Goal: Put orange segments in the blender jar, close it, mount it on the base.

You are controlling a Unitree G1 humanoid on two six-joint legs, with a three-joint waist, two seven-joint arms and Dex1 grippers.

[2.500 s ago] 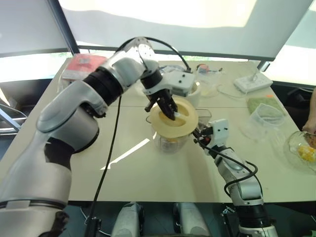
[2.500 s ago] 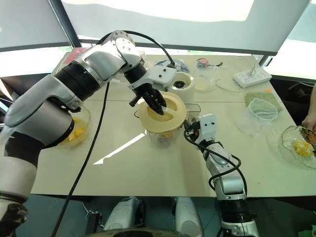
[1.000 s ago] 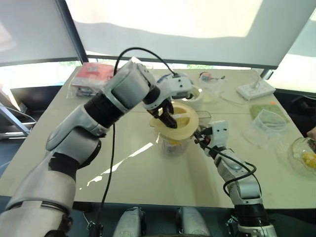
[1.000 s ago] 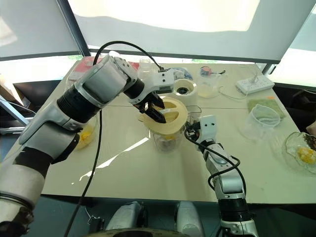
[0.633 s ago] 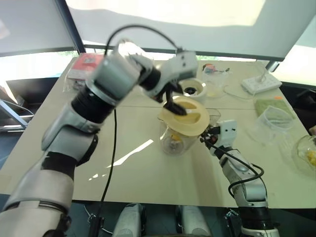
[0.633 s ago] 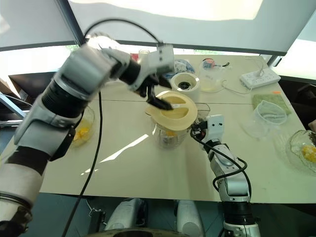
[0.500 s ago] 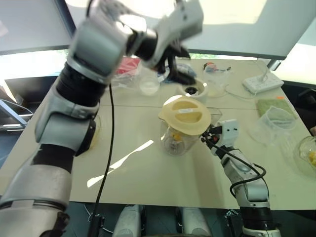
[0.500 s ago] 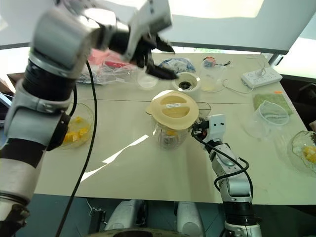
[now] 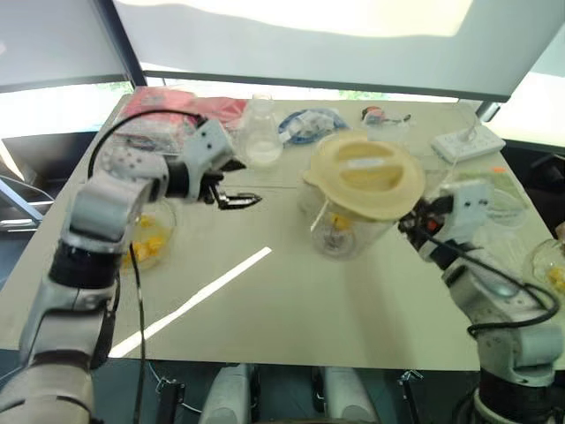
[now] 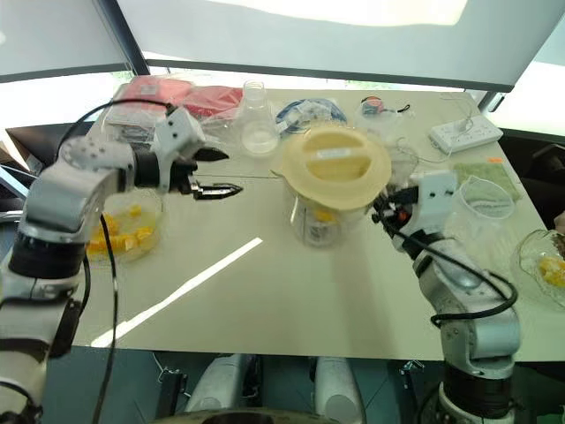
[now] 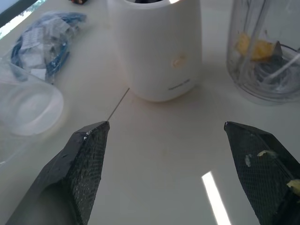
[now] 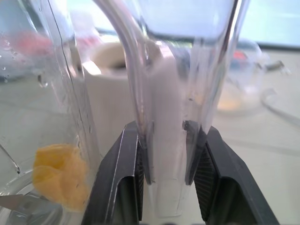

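Jar (image 9: 342, 231), lidded, just beside base (image 11: 159, 47) | right end effector (image 12: 166, 129) clenched on handle (image 12: 140, 70) | left end effector (image 11: 165, 125) spread, empty | likely rigid, slick, light plastic; handle looks the safest hold

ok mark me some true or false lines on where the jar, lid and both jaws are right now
1. The lid is on the blender jar. True.
2. The left jaws grip the lid. False: they stand open over the table, apart from the jar.
3. The right jaws are shut on the jar's handle. True.
4. The jar sits mounted on the white base. False: it is beside the base.
5. The jar is empty. False: orange pieces lie inside.
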